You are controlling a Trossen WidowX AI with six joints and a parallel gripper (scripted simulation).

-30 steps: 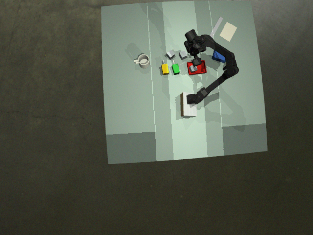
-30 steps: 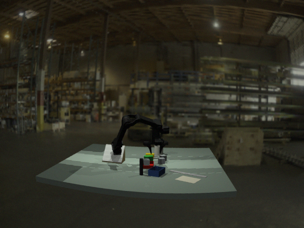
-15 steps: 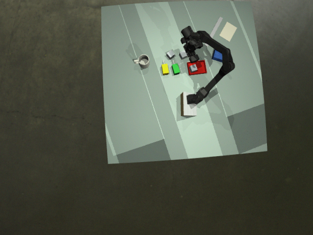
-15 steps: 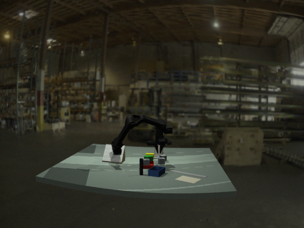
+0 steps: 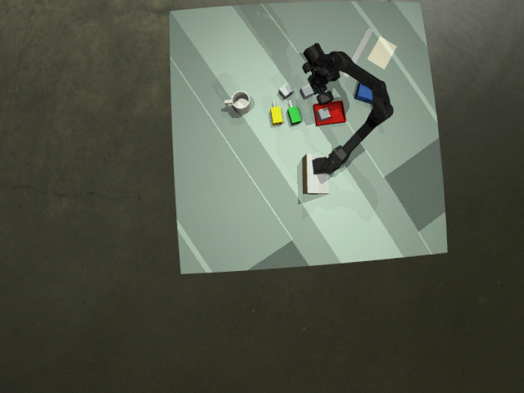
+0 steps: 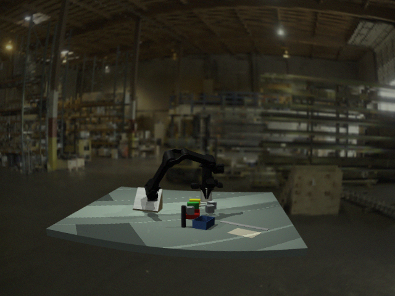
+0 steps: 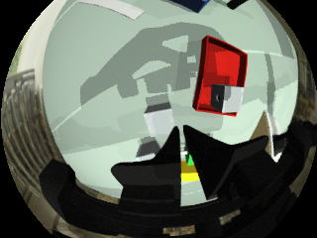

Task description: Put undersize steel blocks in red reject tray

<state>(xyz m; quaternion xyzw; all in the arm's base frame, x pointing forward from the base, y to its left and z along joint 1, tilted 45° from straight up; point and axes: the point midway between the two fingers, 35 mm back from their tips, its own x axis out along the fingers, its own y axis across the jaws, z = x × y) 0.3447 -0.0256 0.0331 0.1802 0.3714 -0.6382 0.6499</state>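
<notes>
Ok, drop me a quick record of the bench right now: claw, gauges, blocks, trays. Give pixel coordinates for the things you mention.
claw: black claw (image 5: 320, 87) (image 6: 206, 197) (image 7: 180, 129), shut, nothing held, raised above table
go_gauge: green-handled gauge with metal pin (image 5: 294, 115) (image 6: 192, 205) (image 7: 190, 160), lying down, outside every block
other_gauge: yellow-handled gauge with metal pin (image 5: 276, 115) (image 6: 194, 200) (image 7: 189, 177), beside green one
reject_tray: red open tray (image 5: 340, 113) (image 6: 193, 216) (image 7: 223, 59), one grey steel block (image 5: 323, 113) (image 6: 190, 210) (image 7: 233, 99) inside
blocks_outside: two
other_tray: blue open tray (image 5: 363, 92) (image 6: 203, 224)
bore_sizes: cannot tell

Dim hall, hard shadows, blurred backdrop, wrist view bowed.
</notes>
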